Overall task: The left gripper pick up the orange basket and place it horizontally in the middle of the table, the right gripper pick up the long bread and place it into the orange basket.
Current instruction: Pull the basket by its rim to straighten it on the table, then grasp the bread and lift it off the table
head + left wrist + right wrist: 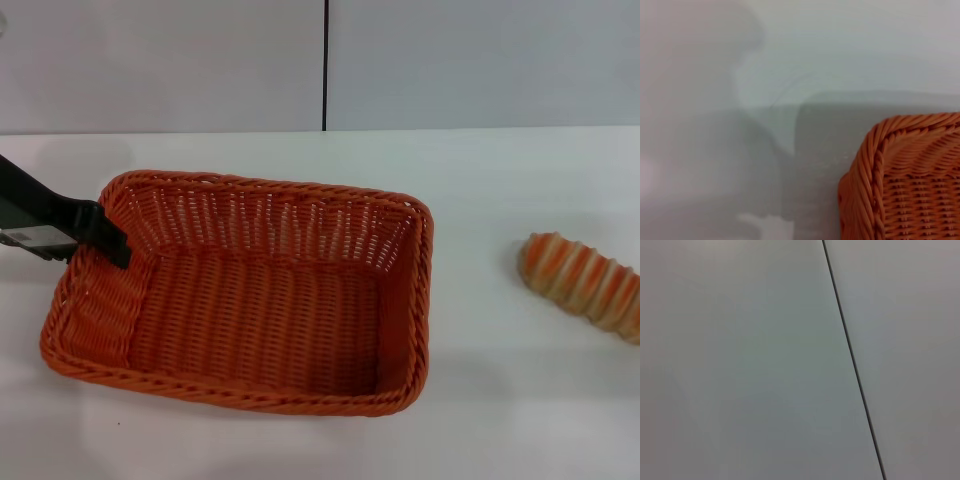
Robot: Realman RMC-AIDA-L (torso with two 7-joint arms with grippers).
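The basket [260, 300] is seen lying flat on the white worktop [480, 420], its long side running across the head view, nearest the robot and just to the right of the left pincer [118, 250]. Nothing is held inside it. The pincer's black fingers are placed at the basket's left short end, near its far corner, with the tip laid over the braided rim against the inside of the woven wall. Whether the rim is pinched or the fingers are spread cannot be told, since only one dark finger is shown clearly.

In the left wrist view, a rounded corner of the basket [900, 185] is shown close up with bare worktop [790, 75] beside it; the pincer's own fingers are not shown there.

The bread [585, 285] is found well to the right of the pincer, beyond the basket's right end and apart from it, lying on the worktop at a slant near the edge of the head view.

Farthest back, a pale wall [480, 60] with a dark vertical seam [325, 65] is seen behind the worktop. Only such a pale surface with a seam [852, 360] is shown in the right wrist view; the right pincer is not shown anywhere.
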